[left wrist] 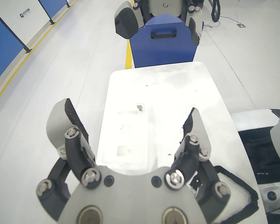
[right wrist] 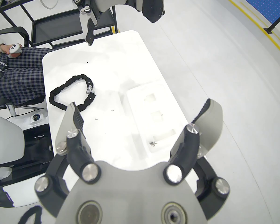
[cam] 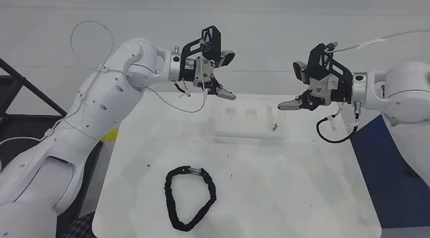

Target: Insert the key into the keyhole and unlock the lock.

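A black fabric-covered chain lock [cam: 190,196] lies looped on the white table [cam: 282,197], near its front left; its silver lock cylinder [right wrist: 89,89] faces the table's middle. The small key [cam: 275,127] rests on a white foam tray [cam: 245,132] at the back of the table. My left gripper [cam: 228,75] hangs open above the middle of the table's back edge. My right gripper [cam: 294,88] hangs open above the back right, close to the key's end of the tray. The key [left wrist: 139,107] and the tray [left wrist: 142,145] lie ahead of the left gripper [left wrist: 130,111]. The right gripper [right wrist: 140,108] looks down on the key [right wrist: 153,143].
The tray [right wrist: 140,122] has three shallow rectangular recesses. A blue box [left wrist: 163,45] stands off the table's right end and a black cart [right wrist: 60,29] off the left end. A seated person [right wrist: 16,71] holding a controller is at the front left.
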Robot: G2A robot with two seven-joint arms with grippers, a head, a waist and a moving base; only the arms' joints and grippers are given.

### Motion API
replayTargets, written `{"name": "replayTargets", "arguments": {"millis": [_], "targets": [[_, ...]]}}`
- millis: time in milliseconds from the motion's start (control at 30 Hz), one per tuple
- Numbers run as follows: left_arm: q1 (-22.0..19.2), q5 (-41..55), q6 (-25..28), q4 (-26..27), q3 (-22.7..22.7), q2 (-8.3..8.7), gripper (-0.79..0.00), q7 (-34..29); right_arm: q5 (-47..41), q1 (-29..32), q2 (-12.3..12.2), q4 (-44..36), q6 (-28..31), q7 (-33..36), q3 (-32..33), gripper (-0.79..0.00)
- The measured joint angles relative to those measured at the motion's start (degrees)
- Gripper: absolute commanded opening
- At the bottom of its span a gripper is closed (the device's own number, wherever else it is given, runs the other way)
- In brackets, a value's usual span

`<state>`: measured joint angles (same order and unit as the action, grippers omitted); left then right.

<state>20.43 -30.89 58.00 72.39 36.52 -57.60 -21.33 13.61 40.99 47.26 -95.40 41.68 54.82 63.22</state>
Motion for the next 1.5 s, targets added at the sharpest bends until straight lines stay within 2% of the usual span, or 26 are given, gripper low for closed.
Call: {"name": "replayTargets", "arguments": {"millis": [367, 600, 700, 1033, 1300, 1500], "targets": [[0.0, 0.0, 0.0, 0.0, 0.0, 0.0, 0.0, 0.0, 0.0, 0.1, 0.0, 0.1, 0.0, 0.0, 0.0, 0.0], [0.0, 0.0, 0.0, 0.0, 0.0, 0.0, 0.0, 0.0, 0.7, 0.9, 0.7, 5.1, -6.2, -1.4, -2.8, 0.0], [0.0, 0.0, 0.0, 0.0, 0.0, 0.0, 0.0, 0.0, 1.1, 0.8, 1.1, 7.5, -9.6, -0.9, -4.4, 0.0], [0.0, 0.0, 0.0, 0.0, 0.0, 0.0, 0.0, 0.0, 2.5, -1.5, 3.9, 14.5, -27.8, 2.1, -12.4, 0.0], [0.0, 0.0, 0.0, 0.0, 0.0, 0.0, 0.0, 0.0, 1.5, -2.7, 7.2, 21.4, -36.7, 1.1, -19.2, 0.0], [0.0, 0.0, 0.0, 0.0, 0.0, 0.0, 0.0, 0.0, 3.4, -4.1, 10.0, 26.5, -40.4, -0.3, -24.3, 0.0]]}}
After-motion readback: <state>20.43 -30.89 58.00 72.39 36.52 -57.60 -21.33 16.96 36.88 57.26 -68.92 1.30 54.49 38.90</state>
